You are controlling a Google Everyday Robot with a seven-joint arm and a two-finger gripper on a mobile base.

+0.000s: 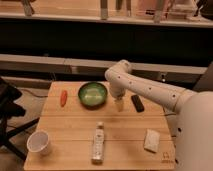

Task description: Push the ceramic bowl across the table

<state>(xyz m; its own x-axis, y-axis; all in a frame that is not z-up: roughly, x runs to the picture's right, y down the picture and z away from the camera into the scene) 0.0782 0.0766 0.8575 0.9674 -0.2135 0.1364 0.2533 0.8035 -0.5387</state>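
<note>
The ceramic bowl (93, 94), round and glossy green with a paler inside, sits on the far middle of the light wooden table (70, 127). My white arm reaches in from the right and bends down just right of the bowl. The gripper (119, 104) hangs at the arm's end, close beside the bowl's right rim and well above the tabletop. Whether it touches the bowl I cannot tell.
A red-orange carrot-like object (63, 98) lies left of the bowl. A black object (137, 103) lies right of the gripper. A clear bottle (98, 143) lies at front middle, a white paper cup (39, 142) at front left, a white packet (151, 140) at front right.
</note>
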